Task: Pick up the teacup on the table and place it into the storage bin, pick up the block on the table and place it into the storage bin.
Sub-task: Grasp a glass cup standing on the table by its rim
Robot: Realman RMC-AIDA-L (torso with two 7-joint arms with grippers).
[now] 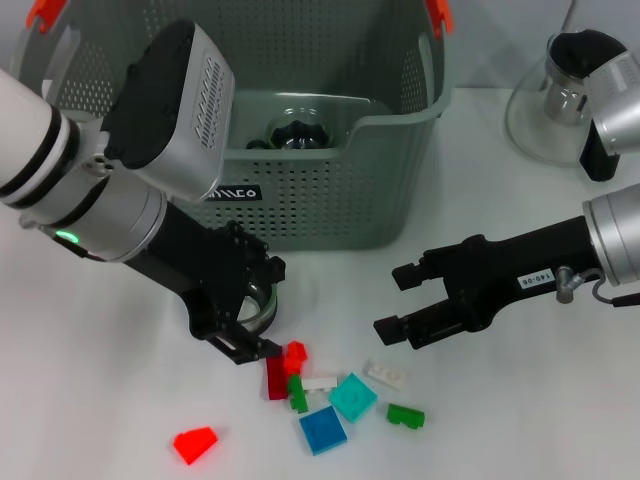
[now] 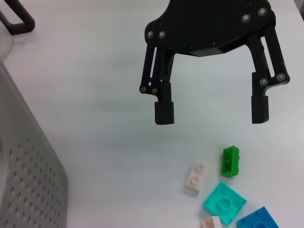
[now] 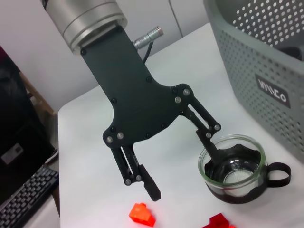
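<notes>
Perforated grey plastic storage bin [image 1: 330, 190] stands behind the left tool [image 3: 187, 164], spread, one finger inside the glass teacup [image 3: 233, 172] on the table [image 1: 520, 420]. Right tool [image 2: 211, 114], spread, hovers near studded blocks [image 1: 340, 400].

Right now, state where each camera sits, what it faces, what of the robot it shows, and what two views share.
Head view: from above, facing down at the white table and the grey perforated storage bin; both arms show.
Left wrist view: faces the open right gripper near a small green studded block.
Right wrist view: faces the open left gripper, one finger inside the clear glass teacup.
Shared: both wrist views show the bin.
</notes>
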